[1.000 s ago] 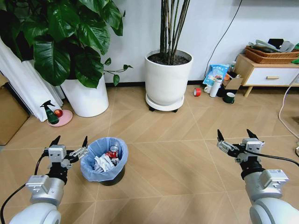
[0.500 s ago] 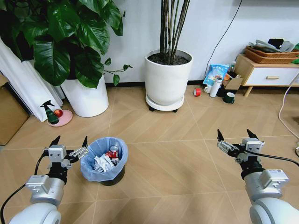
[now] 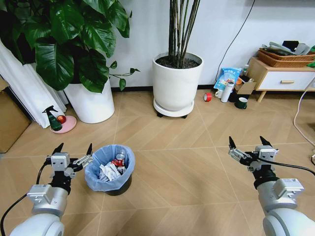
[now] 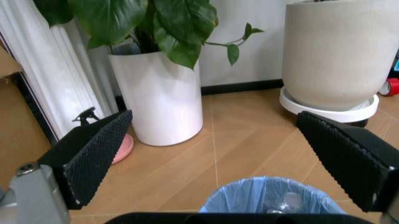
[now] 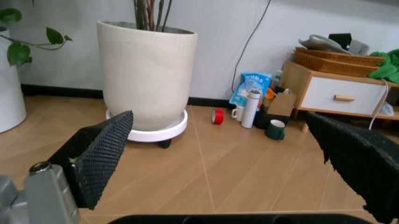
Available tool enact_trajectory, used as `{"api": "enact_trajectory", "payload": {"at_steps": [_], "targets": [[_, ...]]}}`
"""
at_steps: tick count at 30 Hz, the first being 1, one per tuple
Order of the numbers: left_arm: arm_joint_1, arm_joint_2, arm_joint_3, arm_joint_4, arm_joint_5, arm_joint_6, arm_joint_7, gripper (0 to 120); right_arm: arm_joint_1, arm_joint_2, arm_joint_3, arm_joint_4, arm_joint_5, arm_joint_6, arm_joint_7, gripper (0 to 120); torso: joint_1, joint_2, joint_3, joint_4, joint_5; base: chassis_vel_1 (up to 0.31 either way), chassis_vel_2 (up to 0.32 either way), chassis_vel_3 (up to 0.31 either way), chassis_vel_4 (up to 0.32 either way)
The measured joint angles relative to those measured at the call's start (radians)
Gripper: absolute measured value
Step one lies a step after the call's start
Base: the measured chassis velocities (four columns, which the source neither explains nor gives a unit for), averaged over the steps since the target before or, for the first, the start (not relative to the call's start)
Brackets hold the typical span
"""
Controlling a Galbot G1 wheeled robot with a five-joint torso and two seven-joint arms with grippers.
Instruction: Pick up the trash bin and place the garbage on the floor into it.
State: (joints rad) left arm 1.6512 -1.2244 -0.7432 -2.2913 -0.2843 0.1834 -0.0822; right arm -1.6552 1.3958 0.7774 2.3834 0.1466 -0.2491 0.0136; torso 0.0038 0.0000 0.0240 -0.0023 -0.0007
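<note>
The floor point(image 3: 187, 162) of chevron wood-look tiles carries the trash bin point(image 3: 110, 168), which stands upright with its long axis vertical and its blue-lined mouth facing up. Inside it lies the garbage point(image 3: 112, 168): crumpled white paper and a red can. The left end effector point(image 3: 74, 149) hovers just beside the bin's left rim, spread wide and holding nothing, while the right end effector point(image 3: 247, 142) hangs well apart to the right, equally wide and empty.
</note>
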Motion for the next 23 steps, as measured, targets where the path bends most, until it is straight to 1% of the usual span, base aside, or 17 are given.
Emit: {"api": "enact_trajectory", "payload": {"at_steps": [23], "targets": [[0.000, 0.000, 0.000, 0.000, 0.000, 0.000, 0.000, 100, 0.000, 0.000, 0.000, 0.000, 0.000, 0.000, 0.000, 100, 0.000, 0.000, 0.000, 0.0000, 0.0000, 0.000, 0.000, 0.000, 0.000]]}}
